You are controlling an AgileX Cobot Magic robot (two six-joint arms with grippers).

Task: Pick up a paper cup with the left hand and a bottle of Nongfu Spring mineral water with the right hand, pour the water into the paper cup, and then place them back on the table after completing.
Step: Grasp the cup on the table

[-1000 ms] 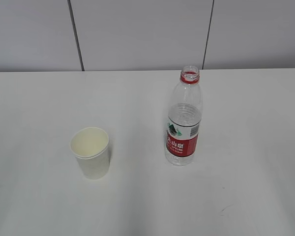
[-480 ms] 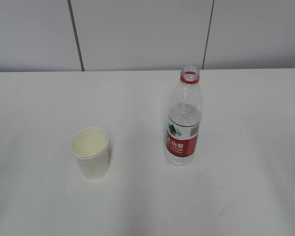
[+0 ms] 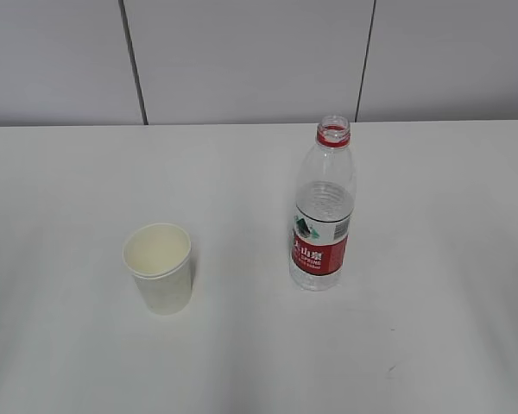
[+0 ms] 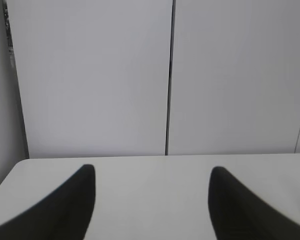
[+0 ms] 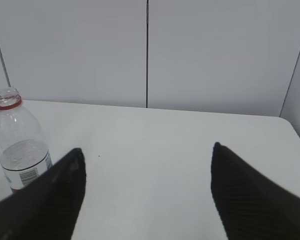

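A pale paper cup point(image 3: 159, 267) stands upright and empty on the white table point(image 3: 242, 172), left of centre. An uncapped Nongfu Spring bottle point(image 3: 323, 207) with a red label and partly filled with water stands to its right; it also shows at the left edge of the right wrist view point(image 5: 17, 145). My left gripper point(image 4: 152, 172) is open over bare table, with only the cup's edge at the right border of its view. My right gripper point(image 5: 147, 152) is open and empty, with the bottle to the left of its left finger point(image 5: 65, 185). Neither gripper shows in the exterior view.
A grey panelled wall point(image 3: 242, 60) runs behind the table's far edge. The table's left edge and corner show in the left wrist view point(image 4: 10, 172), its right edge in the right wrist view point(image 5: 295, 130).
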